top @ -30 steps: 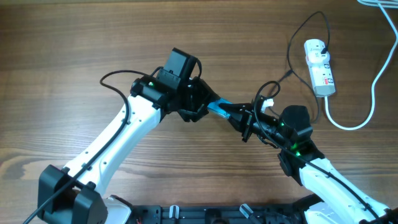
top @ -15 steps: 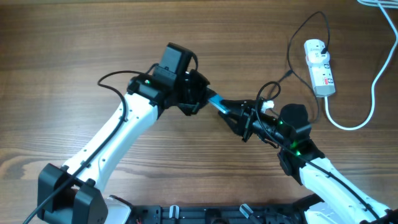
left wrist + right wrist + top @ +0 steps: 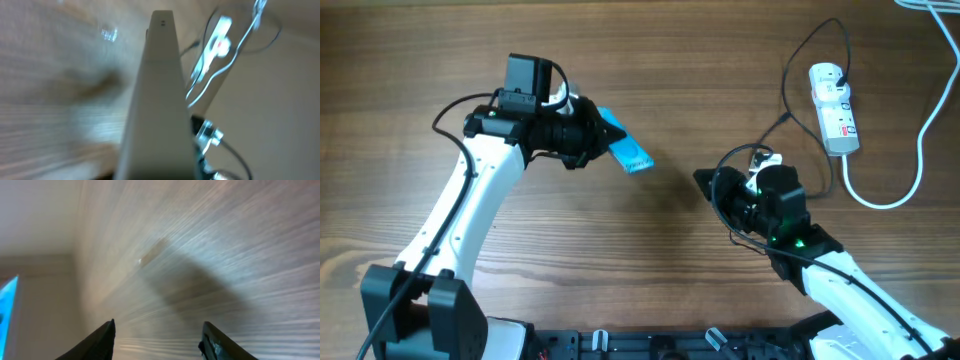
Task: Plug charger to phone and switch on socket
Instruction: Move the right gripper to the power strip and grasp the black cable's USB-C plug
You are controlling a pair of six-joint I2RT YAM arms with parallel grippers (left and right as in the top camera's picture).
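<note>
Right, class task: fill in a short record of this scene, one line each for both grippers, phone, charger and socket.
left gripper: shut on phone
right gripper: open, nothing between its fingers
phone: teal screen, not joined to any cable
charger: thin black cable, runs from the socket toward the right gripper; tip hard to make out
socket: white strip, switch position unreadable

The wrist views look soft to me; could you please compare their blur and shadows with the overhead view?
Overhead view: sharp, evenly lit, the teal-screened rectangular phone and white oblong power strip crisp. Left wrist view: smeared, the phone's pale edge and wood grain soft. Right wrist view: brown wood table streaked, crossed by a soft shadow; black fingertips of the right pincer clearer.
</note>
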